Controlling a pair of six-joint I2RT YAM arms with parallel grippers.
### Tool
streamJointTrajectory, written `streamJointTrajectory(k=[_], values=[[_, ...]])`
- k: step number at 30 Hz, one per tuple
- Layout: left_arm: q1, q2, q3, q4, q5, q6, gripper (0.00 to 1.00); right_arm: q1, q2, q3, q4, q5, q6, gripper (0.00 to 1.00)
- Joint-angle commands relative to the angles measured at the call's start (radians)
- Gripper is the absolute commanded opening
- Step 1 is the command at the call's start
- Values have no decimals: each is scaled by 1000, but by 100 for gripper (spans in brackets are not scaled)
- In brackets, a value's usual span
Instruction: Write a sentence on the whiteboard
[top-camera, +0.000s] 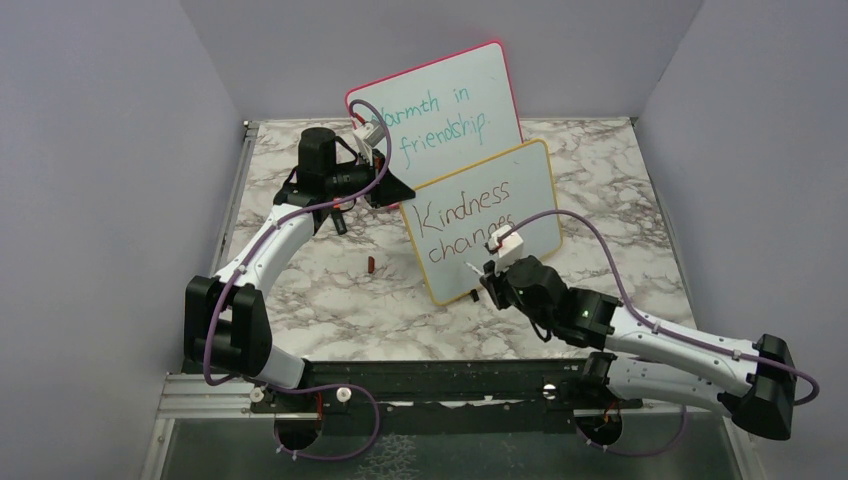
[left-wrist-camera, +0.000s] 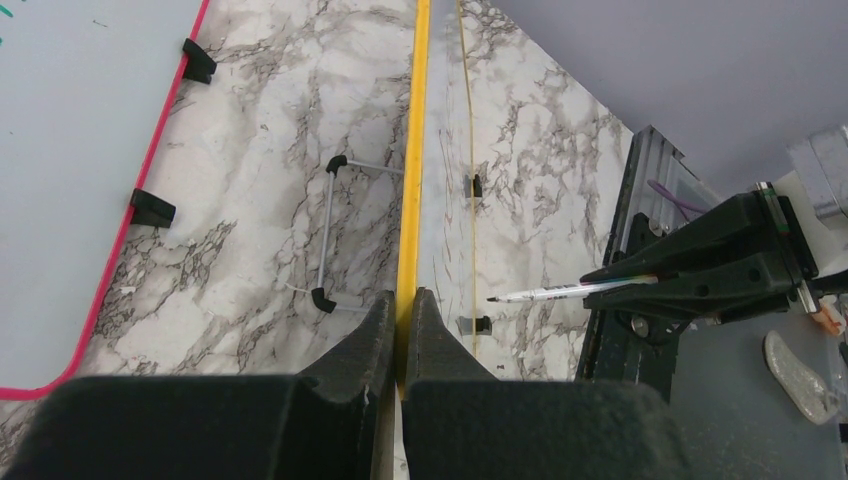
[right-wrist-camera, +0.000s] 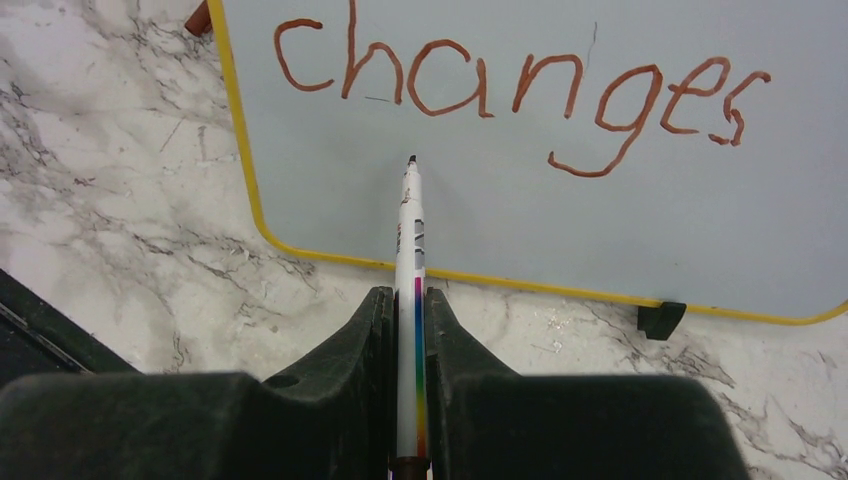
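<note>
Now the right gripper (right-wrist-camera: 407, 300) pinches the pen (right-wrist-camera: 408, 225), tip near the board (right-wrist-camera: 600, 230) standing on the table (right-wrist-camera: 120, 200). The left gripper (left-wrist-camera: 403, 305) pinches its yellow edge (left-wrist-camera: 411, 150). A hard push could tip it.

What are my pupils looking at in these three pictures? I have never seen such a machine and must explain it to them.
Two robot arms work at a marble table. One picture looks down from above; the other two come from cameras on the wrists. The left end effector pinches the yellow edge of the whiteboard. The right end effector grips a marker, its tip just under the written words "Kindness changes". A pink-framed board stands behind.
</note>
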Motion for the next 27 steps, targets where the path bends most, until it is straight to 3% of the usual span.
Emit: streamJointTrajectory(k=[1,27], values=[[-33,37,-33,-78,-44,46,0,45,31,7,82,106,-22,1],[-34,34,-31,-79,-45,46,0,87,130,40,79,152,-6,1]])
